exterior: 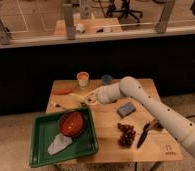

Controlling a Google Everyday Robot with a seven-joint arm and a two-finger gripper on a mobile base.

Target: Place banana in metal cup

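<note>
A pale yellow banana (77, 95) is seen against the wooden table (106, 145), left of centre. My gripper (89, 100) is well above the table at the banana's right end, reached in from the right on the white arm (141, 100). I cannot tell whether it touches the banana. The metal cup (107, 79) is small and grey-blue. It stands upright at the table's back edge, behind and to the right of the gripper.
An orange-and-white cup (82, 78) stands left of the metal cup. A red-orange item (62, 92) lies at the back left. A green tray (41, 150) holds a red bowl (71, 123) and a white cloth (58, 145). A blue box (126, 109), grapes (126, 135) and a dark utensil (143, 134) lie to the right.
</note>
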